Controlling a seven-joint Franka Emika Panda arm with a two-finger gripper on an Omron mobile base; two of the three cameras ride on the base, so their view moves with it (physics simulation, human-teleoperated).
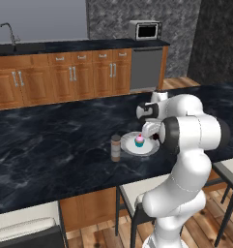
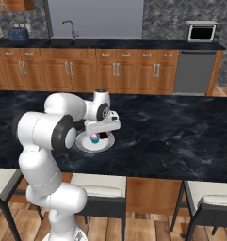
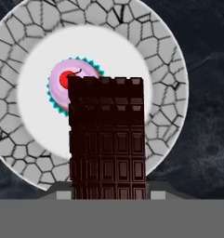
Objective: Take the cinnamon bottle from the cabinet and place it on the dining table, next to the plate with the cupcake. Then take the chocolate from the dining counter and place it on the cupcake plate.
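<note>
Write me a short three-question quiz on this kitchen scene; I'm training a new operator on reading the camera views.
1. True or false: the brown spice jar stands on the plate.
2. What does the gripper hold? A) a chocolate bar B) a spoon C) nothing
3. Fill in: the chocolate bar hangs above the ____, in front of the cupcake in the hand view.

Key
1. False: it stands upright on the black counter, beside the plate's left rim in the left base view.
2. A: the gripper is shut on its near end.
3. plate
</note>
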